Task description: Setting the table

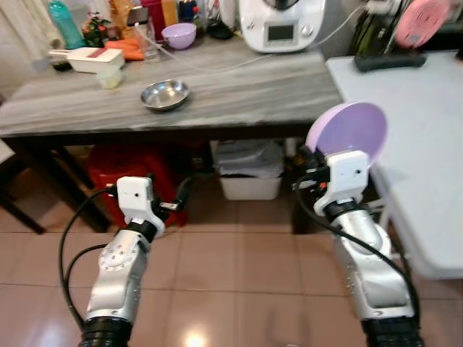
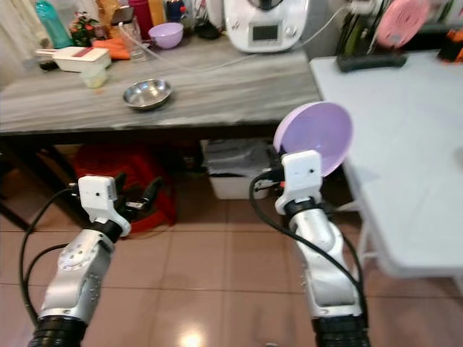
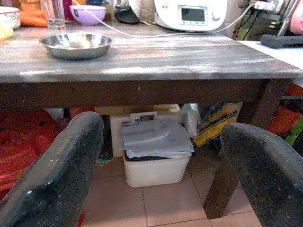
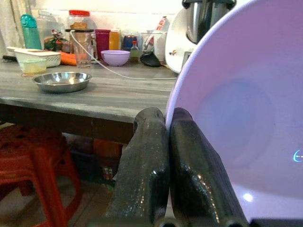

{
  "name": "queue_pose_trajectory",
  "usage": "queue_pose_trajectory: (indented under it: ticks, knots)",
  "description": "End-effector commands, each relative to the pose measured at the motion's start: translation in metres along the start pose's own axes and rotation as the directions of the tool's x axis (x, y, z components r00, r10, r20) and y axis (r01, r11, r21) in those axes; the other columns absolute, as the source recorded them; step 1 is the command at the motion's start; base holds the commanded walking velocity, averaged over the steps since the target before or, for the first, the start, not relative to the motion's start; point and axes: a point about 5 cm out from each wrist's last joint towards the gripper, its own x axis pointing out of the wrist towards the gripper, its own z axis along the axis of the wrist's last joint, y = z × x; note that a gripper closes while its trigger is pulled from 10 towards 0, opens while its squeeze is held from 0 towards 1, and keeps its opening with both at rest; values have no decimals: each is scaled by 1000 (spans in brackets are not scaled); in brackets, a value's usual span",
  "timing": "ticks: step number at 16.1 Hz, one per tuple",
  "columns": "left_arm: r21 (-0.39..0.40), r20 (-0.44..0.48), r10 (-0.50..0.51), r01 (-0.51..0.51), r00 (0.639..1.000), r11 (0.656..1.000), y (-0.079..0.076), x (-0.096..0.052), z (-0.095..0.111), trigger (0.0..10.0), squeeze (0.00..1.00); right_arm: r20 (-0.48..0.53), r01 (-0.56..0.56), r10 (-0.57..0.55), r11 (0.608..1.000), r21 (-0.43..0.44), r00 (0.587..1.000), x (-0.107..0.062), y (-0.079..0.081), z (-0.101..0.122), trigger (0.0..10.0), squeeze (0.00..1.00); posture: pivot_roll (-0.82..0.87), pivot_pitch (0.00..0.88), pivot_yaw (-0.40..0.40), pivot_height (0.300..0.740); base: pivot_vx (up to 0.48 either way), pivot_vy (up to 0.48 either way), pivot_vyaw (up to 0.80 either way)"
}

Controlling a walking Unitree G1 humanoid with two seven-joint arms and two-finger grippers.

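Note:
My right gripper point(image 4: 168, 118) is shut on the rim of a lilac bowl point(image 1: 347, 130), which it holds upright in the gap between the grey wooden table point(image 1: 253, 87) and the white table point(image 1: 419, 108). The bowl's hollow face point(image 4: 246, 118) sits close to the right wrist camera. My left gripper point(image 3: 163, 127) is open and holds nothing; it sits low in front of the wooden table, below its edge. A steel bowl point(image 1: 165, 94) rests on the wooden table, with a small purple bowl point(image 1: 179, 34) farther back.
A white kitchen appliance point(image 1: 282, 25), bottles, a glass and a white lidded box point(image 1: 94, 59) crowd the back of the wooden table. Under it stand a red stool point(image 1: 123, 173) and a white bin point(image 1: 249, 177). A pink fan on a dark base point(image 1: 423, 22) sits on the white table.

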Motion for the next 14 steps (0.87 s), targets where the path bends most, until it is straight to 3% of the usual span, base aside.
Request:
queue_pose_trajectory:
  ticks: [1, 6, 10, 12, 14]
  knots:
    - [20, 1, -1, 1, 1000, 1000, 2, 0, 2, 10000, 0, 28, 5, -5, 1000, 7, 1000, 0, 0, 6, 10000, 0, -138, 63, 92, 740, 0, 472, 0]
    - [43, 11, 31, -32, 999, 999, 5, -1, 3, 10000, 0, 21, 11, -11, 1000, 3, 1000, -5, -2, 4, 10000, 0, -135, 59, 90, 740, 0, 473, 0]
    - [111, 15, 148, -149, 989, 983, 27, -11, 3, 10000, 0, 12, 31, -31, 1000, 1, 999, -16, -5, 2, 10000, 0, -128, 52, 85, 740, 0, 442, 0]
    - [138, 13, 237, -237, 971, 962, 39, -22, 2, 10000, 0, 4, 45, -45, 999, 10, 999, -26, -4, 0, 10000, 0, -126, 50, 84, 740, 0, 0, 0]
    - [151, 14, 249, -249, 968, 957, 41, -29, 0, 10000, 0, -5, 53, -53, 998, 17, 999, -32, -4, -2, 10000, 0, -124, 50, 84, 740, 0, 0, 225]
